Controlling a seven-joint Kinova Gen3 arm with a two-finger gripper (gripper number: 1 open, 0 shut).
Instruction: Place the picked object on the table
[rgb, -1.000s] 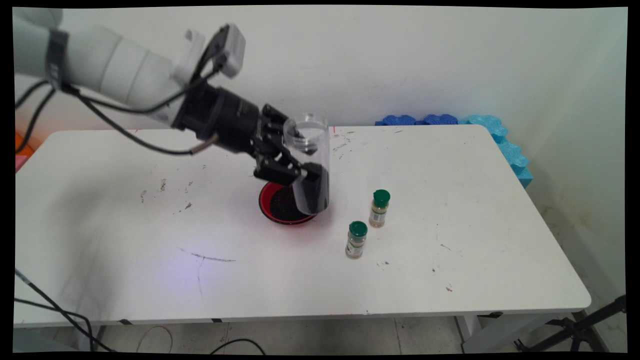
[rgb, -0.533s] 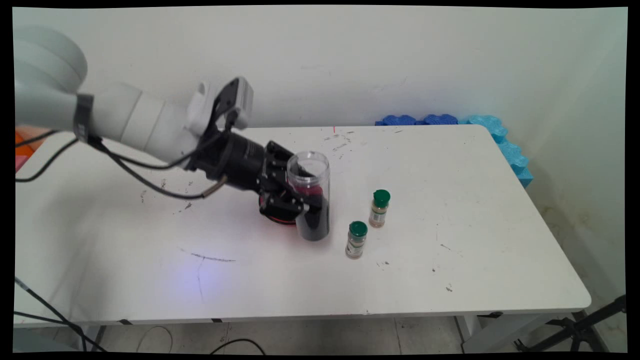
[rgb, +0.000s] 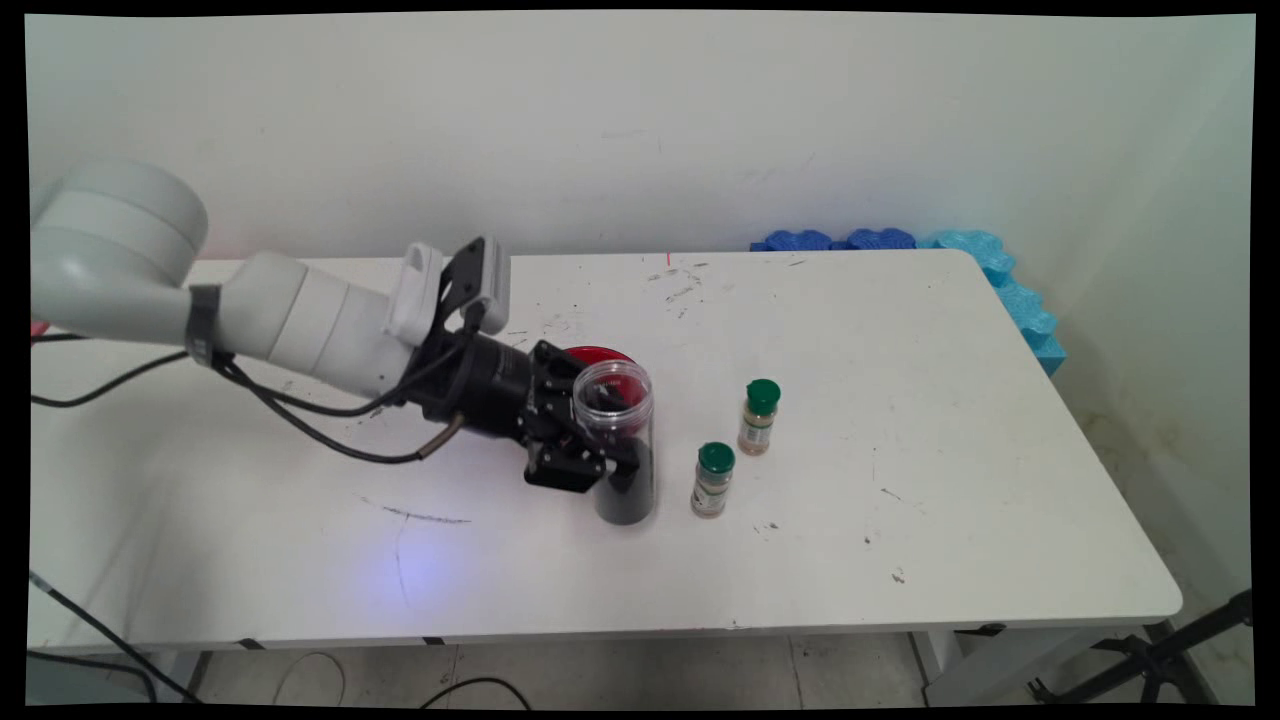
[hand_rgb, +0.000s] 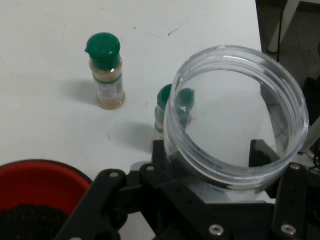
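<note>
My gripper (rgb: 612, 468) is shut on a clear, lidless plastic jar (rgb: 622, 440) with dark grains in its lower part. The jar is upright and its base is at or just above the white table (rgb: 900, 560). Right behind it sits a red bowl (rgb: 598, 356) of dark grains. In the hand view the jar's open rim (hand_rgb: 235, 115) fills the middle between the fingers (hand_rgb: 161, 156), with the bowl (hand_rgb: 37, 182) at lower left. Two green-capped spice bottles stand close to the jar's right: a nearer one (rgb: 713, 480) (hand_rgb: 166, 107) and a farther one (rgb: 760, 416) (hand_rgb: 105, 70).
Blue foam blocks (rgb: 1000, 275) line the table's far right corner against the wall. Black cables (rgb: 300, 420) hang from the arm over the table's left half. A black stand's legs (rgb: 1150, 665) show on the floor at lower right.
The arm came down and towards the near side with the jar, from above the red bowl to table height in front of it. The bowl's far rim now shows behind the jar.
</note>
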